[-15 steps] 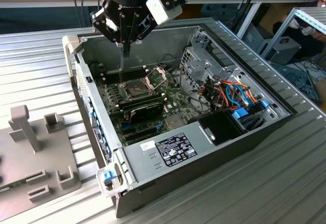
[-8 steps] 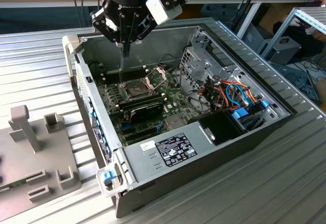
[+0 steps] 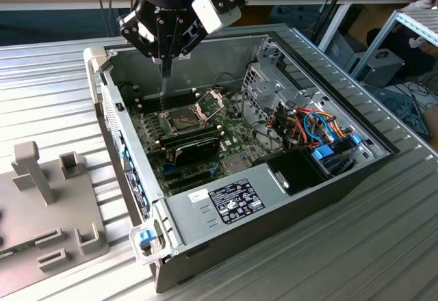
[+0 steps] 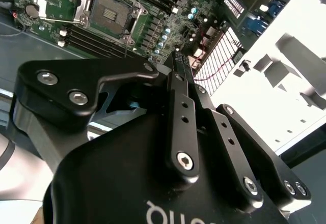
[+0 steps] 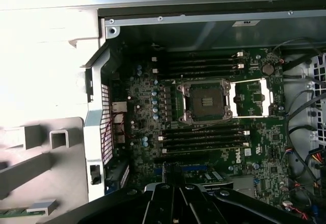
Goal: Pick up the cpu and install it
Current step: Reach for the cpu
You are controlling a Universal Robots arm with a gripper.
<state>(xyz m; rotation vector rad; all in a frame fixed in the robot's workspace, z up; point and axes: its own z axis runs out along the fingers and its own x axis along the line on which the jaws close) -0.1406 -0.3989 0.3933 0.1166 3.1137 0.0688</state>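
While one ribbed metal surface (image 3: 55, 75) carries one open computer case (image 3: 287, 226) and one grey tray (image 3: 68, 198) beside it, one gripper (image 3: 164, 65) hangs above the case's single circuit board (image 5: 147, 112), its fingers (image 4: 182, 63) drawn narrow, close together. One dark square socket (image 5: 206, 102) on that board looks bare, with its one shiny hinged frame (image 5: 252, 99) swung open beside it, so I judge the installing is not yet done. The cpu is not pinched between the fingers; it does not look seated in the socket.
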